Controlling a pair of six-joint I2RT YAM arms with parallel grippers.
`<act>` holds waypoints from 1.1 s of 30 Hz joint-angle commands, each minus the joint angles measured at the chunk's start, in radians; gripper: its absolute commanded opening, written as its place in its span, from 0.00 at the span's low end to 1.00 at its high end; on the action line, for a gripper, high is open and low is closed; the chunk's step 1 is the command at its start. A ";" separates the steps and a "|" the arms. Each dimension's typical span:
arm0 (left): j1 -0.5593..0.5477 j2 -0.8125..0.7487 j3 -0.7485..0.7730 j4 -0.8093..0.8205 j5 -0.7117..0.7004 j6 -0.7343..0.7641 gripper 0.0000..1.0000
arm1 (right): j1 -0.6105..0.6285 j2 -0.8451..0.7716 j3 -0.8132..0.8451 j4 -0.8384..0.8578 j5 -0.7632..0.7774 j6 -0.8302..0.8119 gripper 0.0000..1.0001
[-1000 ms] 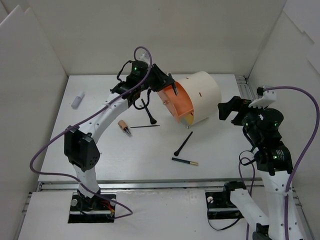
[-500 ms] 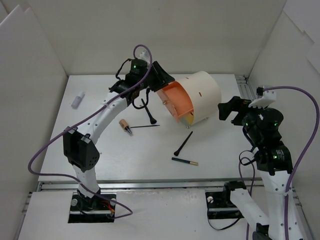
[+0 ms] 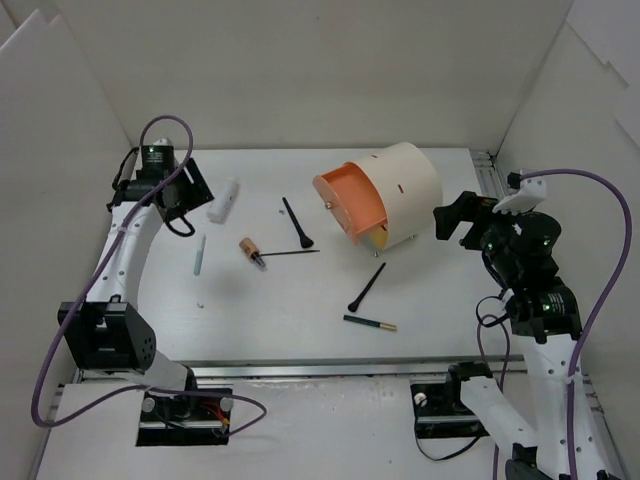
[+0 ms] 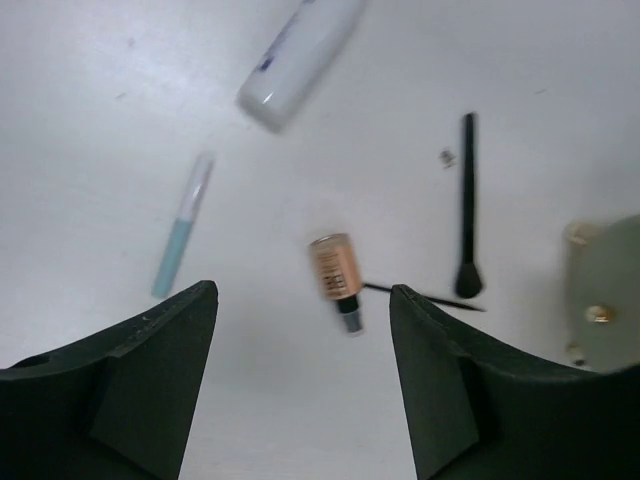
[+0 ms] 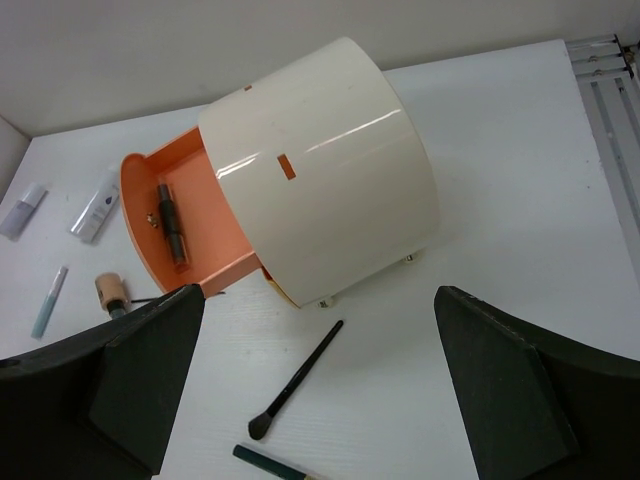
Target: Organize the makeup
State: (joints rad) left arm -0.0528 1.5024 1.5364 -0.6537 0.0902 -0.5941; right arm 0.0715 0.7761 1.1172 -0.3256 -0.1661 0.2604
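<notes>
My left gripper point(image 3: 192, 188) point(image 4: 300, 296) is open and empty, held above the table's far left. Below it lie a white tube point(image 3: 223, 200) point(image 4: 300, 60), a pale slim pen point(image 3: 200, 254) point(image 4: 182, 225) and a stubby tan bottle point(image 3: 250, 252) point(image 4: 335, 275). A black brush point(image 3: 297, 222) point(image 4: 468, 205) and a thin black brush point(image 3: 290, 252) lie by the open orange drawer point(image 3: 350, 205) point(image 5: 180, 230). A dark stick point(image 5: 170, 222) lies in that drawer. Another black brush point(image 3: 367, 287) point(image 5: 298, 380) and the gold-ended pencil point(image 3: 370, 322) lie nearer. My right gripper point(image 3: 455, 218) point(image 5: 320, 300) is open and empty, right of the cylinder.
The big cream cylinder point(image 3: 405, 185) point(image 5: 330, 170) lies on its side at the back right. A second small white tube point(image 5: 22, 210) lies at the far left. White walls close in the table on three sides.
My left arm has swung from the orange drawer to the table's far left, uncovering the white tube and the pale pen. My right arm has barely moved.
</notes>
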 commanded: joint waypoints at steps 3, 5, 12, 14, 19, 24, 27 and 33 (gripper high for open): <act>0.077 0.114 -0.064 -0.119 -0.004 0.235 0.66 | 0.001 0.028 -0.025 0.057 -0.024 -0.007 0.98; 0.090 0.174 -0.076 -0.121 -0.003 0.273 0.63 | 0.005 0.026 -0.030 0.059 -0.029 -0.006 0.98; 0.128 0.292 -0.108 -0.107 -0.009 0.306 0.56 | 0.005 0.019 -0.049 0.060 -0.023 -0.010 0.98; 0.128 0.328 -0.104 -0.104 -0.041 0.309 0.54 | 0.005 0.015 -0.053 0.059 -0.024 -0.015 0.98; 0.128 0.421 -0.058 -0.103 -0.066 0.324 0.47 | 0.007 0.018 -0.051 0.059 -0.021 -0.018 0.98; 0.128 0.467 -0.047 -0.084 -0.073 0.320 0.37 | 0.005 0.028 -0.046 0.059 -0.018 -0.021 0.98; 0.119 0.496 -0.042 -0.087 -0.086 0.304 0.29 | 0.005 0.029 -0.045 0.059 -0.019 -0.023 0.98; 0.110 0.472 -0.064 -0.066 -0.081 0.284 0.01 | 0.004 0.037 -0.037 0.059 -0.016 -0.020 0.98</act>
State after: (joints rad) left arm 0.0643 2.0102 1.4651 -0.7387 0.0296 -0.2993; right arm 0.0734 0.7990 1.0622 -0.3260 -0.1802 0.2558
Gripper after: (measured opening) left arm 0.087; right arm 0.980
